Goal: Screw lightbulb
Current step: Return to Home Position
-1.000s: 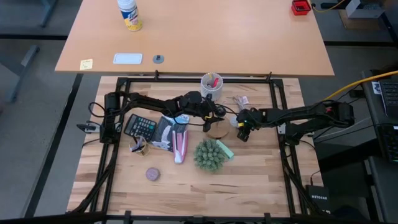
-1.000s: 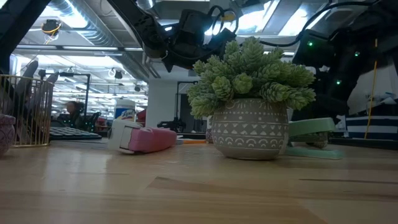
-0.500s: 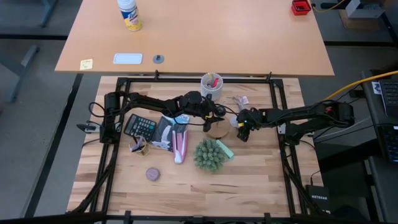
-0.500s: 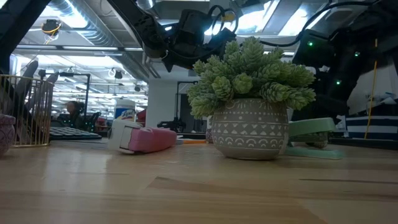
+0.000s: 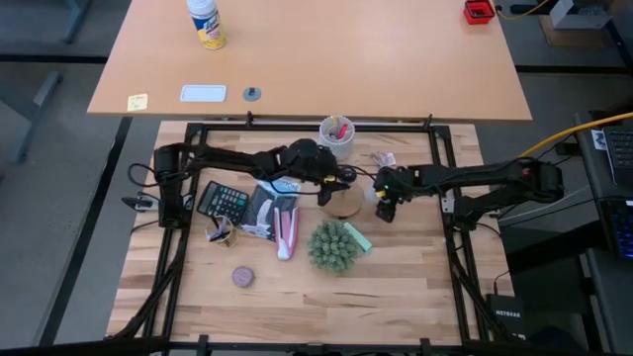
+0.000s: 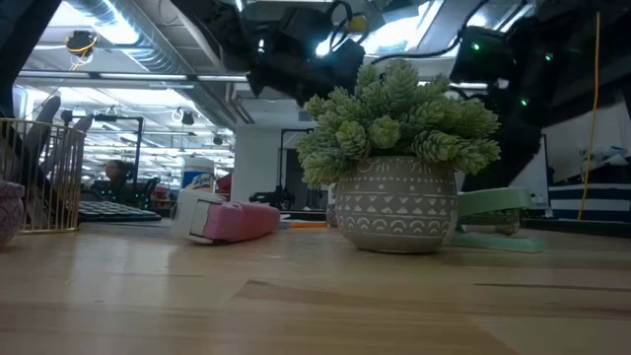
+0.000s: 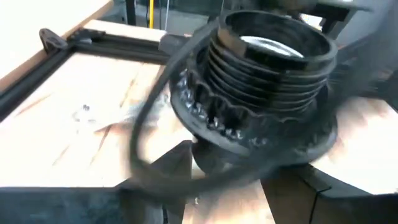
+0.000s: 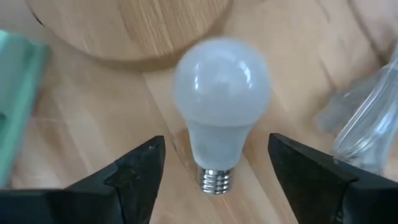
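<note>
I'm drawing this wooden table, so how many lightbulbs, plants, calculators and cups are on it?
lightbulb: 1
plant: 1
calculator: 1
cup: 1
Total: 4

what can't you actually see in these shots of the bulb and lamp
Low view: lightbulb and socket hidden behind the potted plant.
Left wrist view: socket's inside hidden by its own rim.
High view: lightbulb's screw base too small, beside the right end effector.
</note>
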Robot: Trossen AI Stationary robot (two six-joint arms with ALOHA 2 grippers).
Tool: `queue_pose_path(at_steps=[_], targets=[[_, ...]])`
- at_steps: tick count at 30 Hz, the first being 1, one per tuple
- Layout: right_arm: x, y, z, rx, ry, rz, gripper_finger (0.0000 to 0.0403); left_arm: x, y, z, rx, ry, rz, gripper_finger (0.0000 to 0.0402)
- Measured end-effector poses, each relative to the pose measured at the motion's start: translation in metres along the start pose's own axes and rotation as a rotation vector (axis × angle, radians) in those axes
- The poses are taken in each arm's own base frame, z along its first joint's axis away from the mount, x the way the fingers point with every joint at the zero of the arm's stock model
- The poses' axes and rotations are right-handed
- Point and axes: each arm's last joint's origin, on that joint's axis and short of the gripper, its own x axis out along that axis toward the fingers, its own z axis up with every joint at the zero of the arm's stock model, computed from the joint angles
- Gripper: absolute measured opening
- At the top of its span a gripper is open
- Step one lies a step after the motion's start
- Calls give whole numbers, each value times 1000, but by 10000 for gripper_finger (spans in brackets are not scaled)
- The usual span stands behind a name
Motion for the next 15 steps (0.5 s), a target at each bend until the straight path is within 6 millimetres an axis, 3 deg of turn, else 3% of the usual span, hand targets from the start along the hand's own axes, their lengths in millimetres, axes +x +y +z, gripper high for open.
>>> queue_pose_path(at_steps=[15], targets=[[-45,2,25,-55,88,-49,287,-38,-10,21,-2,112,6,170]])
